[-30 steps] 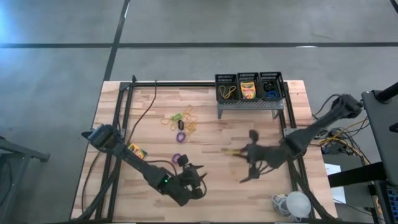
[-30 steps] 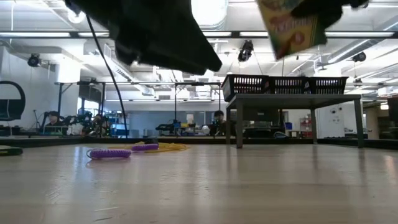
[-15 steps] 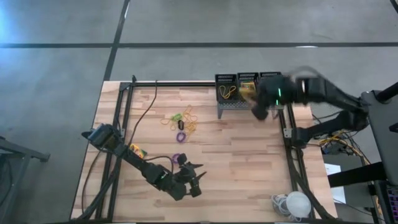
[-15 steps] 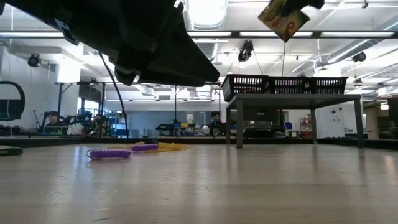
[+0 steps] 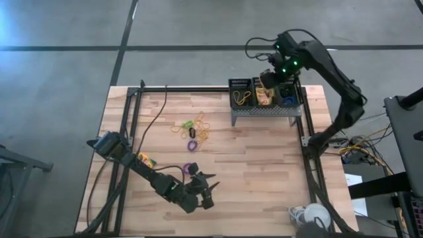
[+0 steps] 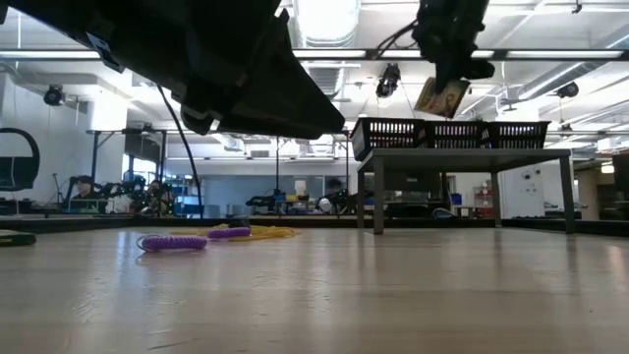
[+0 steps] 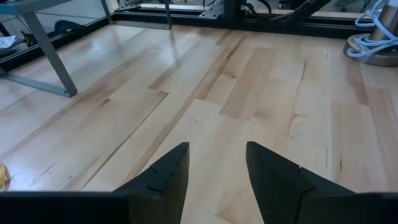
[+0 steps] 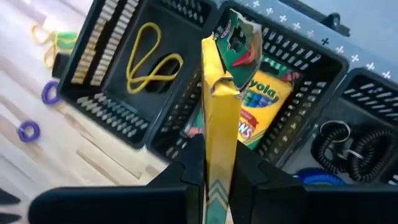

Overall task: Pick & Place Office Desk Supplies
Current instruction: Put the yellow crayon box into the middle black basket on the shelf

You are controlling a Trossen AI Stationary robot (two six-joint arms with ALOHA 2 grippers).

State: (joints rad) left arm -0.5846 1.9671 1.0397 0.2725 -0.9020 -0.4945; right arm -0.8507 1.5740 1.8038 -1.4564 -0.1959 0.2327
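Observation:
My right gripper (image 5: 271, 80) is over the three black mesh bins (image 5: 264, 92) on the grey stand, shut on a yellow-and-green crayon box (image 8: 225, 106). In the low view the box (image 6: 441, 96) hangs above the bins (image 6: 452, 132). The left bin holds yellow rubber bands (image 8: 149, 62), the middle one another crayon box (image 8: 264, 106), the right one black and blue rings (image 8: 345, 152). Loose rubber bands and rings (image 5: 193, 129) and a third crayon box (image 5: 146, 160) lie flat on the table. My left gripper (image 7: 217, 165) is open above bare wood near the table's near edge (image 5: 201, 187). My right gripper pinches the crayon box between its two fingers (image 8: 193, 165), one on each broad face, at the box end nearest the wrist (image 8: 217, 171). It comes from above, pointing down. The box is lifted clear and hangs tilted below the fingers, its torn flap end (image 8: 239, 34) toward the middle bin.
The grey perforated stand (image 5: 264, 112) raises the bins at the far right of the table. A black cable (image 5: 155, 112) runs over the left side. A white bundle (image 5: 310, 215) sits at the near right corner. Bare wood (image 5: 258, 165) lies between the arms.
My right gripper has carried the crayon box from above the table's middle right, up and toward the far edge, and now holds it over the bins. The box has come lower toward the bins in the last half second. My left arm has barely shifted.

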